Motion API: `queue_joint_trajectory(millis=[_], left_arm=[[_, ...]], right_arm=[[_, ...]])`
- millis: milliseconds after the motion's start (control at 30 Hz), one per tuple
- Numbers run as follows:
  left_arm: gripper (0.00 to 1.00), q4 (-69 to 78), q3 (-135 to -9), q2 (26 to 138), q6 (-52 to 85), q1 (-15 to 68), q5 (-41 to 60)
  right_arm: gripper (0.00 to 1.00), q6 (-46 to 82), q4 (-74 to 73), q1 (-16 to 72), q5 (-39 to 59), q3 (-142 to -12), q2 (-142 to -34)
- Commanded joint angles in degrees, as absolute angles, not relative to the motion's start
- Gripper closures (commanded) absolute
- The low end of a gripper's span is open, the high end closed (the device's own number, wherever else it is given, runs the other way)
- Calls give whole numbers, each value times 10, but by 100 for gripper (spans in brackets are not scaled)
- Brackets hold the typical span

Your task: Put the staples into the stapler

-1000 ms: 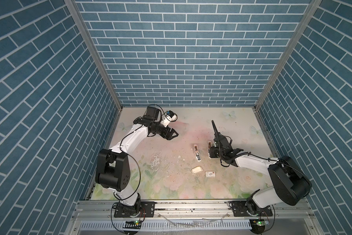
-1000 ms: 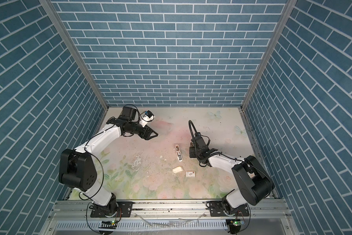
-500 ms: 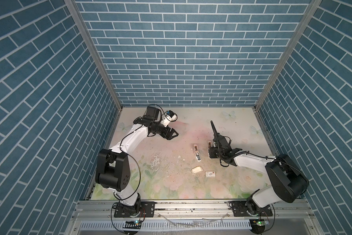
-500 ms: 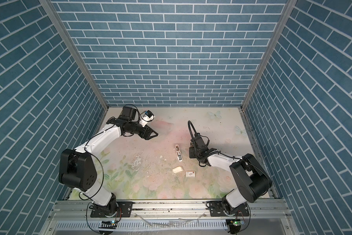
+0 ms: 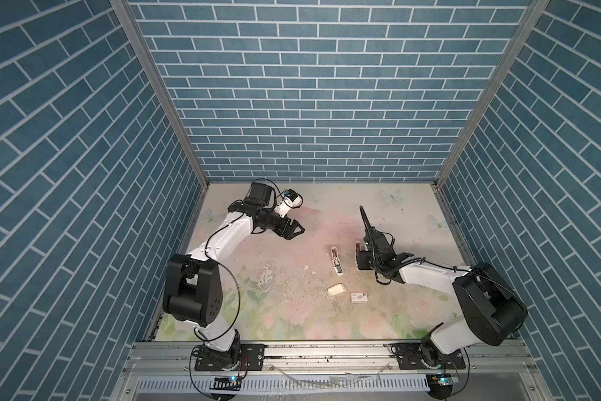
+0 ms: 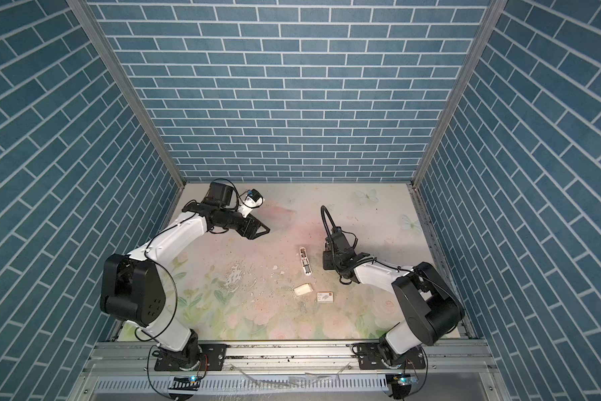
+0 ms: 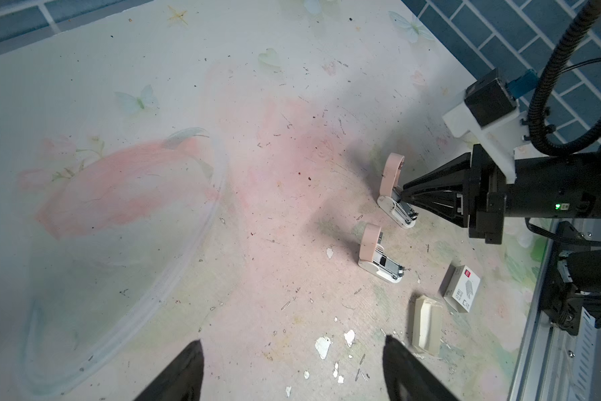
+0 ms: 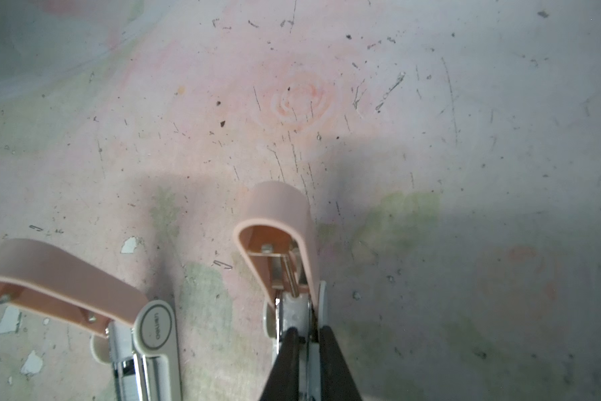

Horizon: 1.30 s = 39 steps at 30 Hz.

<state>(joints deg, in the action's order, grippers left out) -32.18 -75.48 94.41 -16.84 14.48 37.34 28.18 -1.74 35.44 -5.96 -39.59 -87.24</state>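
- The right pincer (image 7: 401, 200) is the one at work. Its jaws are drawn almost together and its tips are dipped into the open magazine of the worked stapler (image 7: 396, 208).
- Between its fingers sits a thin silvery piece that I take for a staple strip (image 8: 306, 362), clamped there. It could be the stapler's own rail (the wrist view is too tight to settle it). I make out no other strip lying free on the table (image 5: 327, 208), only stray single staples.
- The relation that counts is that the magazine channel runs straight out ahead of the pincer, along its own line of reach. The hinge and the upright pink lid (image 8: 278, 222) are at the far end, beyond the fingertips. In my judgement the strip has to lie lengthwise in that channel, so seating it means moving along that axis, not across it.
- The right arm is plainly the nearer one. The left pincer (image 5: 294, 231) hovers well apart from that stapler, with its jaws wide apart and nothing in them.
- There are two staplers, both with lids raised. The second stapler (image 5: 336, 261) lies just beside the right pincer on the side toward the left arm, roughly parallel to the first.
- There is one small white box (image 7: 462, 288) with a red mark and one cream tray (image 7: 426, 321). They lie near each other behind the right pincer's tips, back toward its arm's base, and I see no strips in the tray.
- There are two pincers in all.
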Motion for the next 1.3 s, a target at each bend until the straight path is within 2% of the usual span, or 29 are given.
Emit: queue_joint_trajectory(millis=[0, 333, 1267], left_arm=[[18, -321, -749, 937, -165, 141, 377], [18, -319, -746, 936, -164, 141, 379], [18, -317, -744, 936, -165, 141, 379]], right_arm=[[85, 277, -13, 352, -60, -409, -865], [85, 280, -13, 352, -54, -401, -884], [85, 290, 1, 354, -48, -363, -818]])
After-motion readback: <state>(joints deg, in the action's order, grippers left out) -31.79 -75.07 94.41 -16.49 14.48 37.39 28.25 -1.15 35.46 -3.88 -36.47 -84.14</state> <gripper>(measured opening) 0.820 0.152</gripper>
